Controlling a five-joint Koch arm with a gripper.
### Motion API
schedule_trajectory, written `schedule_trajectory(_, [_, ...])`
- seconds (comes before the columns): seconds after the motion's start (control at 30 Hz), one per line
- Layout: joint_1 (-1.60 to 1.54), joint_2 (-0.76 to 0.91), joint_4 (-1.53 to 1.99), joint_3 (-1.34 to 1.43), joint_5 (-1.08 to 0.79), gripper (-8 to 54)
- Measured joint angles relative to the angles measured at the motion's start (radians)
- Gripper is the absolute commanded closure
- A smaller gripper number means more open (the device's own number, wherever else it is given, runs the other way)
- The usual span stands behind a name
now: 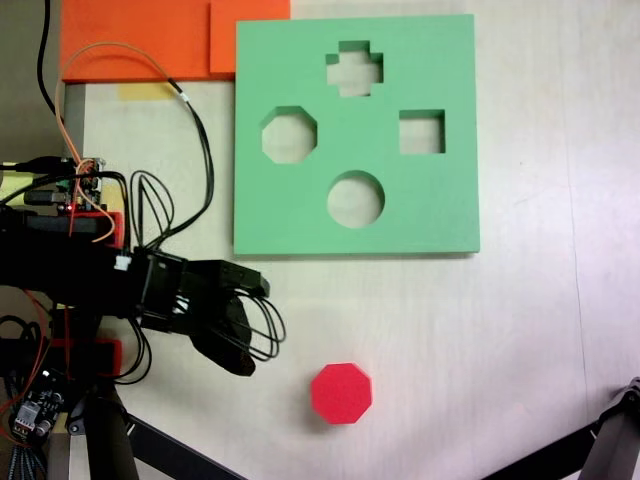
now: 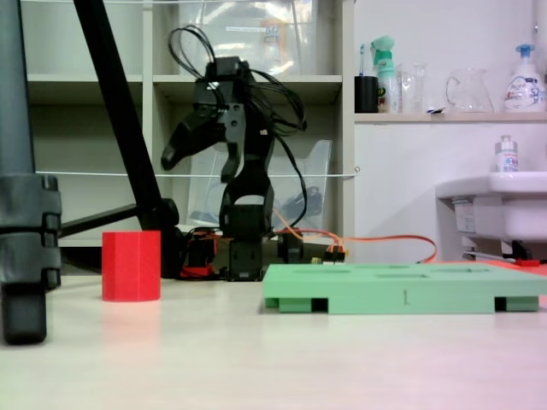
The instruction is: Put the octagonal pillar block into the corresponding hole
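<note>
Octagonal pillar block (image 1: pixel 341 393) upright on table (image 1: pixel 480 340), near green board (image 1: pixel 440 210); gripper (image 1: pixel 243 362) raised left of it, jaw state unclear.

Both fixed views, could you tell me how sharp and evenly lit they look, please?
From above, even light with a soft shadow under the octagonal pillar block and a dark, slightly blurred gripper; from table level, the green board is sharp, the bright shelves beyond softer.

The red block (image 2: pixel 131 266) stands on the desk (image 2: pixel 273 359), well apart from the flat green board (image 2: pixel 402 288). The black gripper (image 2: pixel 171 156) hangs in the air to the left of the block.
</note>
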Motion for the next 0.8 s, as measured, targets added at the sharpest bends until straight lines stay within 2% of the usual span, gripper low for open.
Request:
schedule_trajectory(0.17, [0.084,-0.138,0.017,-0.114,-0.137,-6.7])
schedule_trajectory(0.37, [0.129,-0.394,0.017,-0.175,-0.327,-6.7])
schedule_trajectory(0.8, [0.155,-0.67,-0.018,-0.359,-0.333,-6.7])
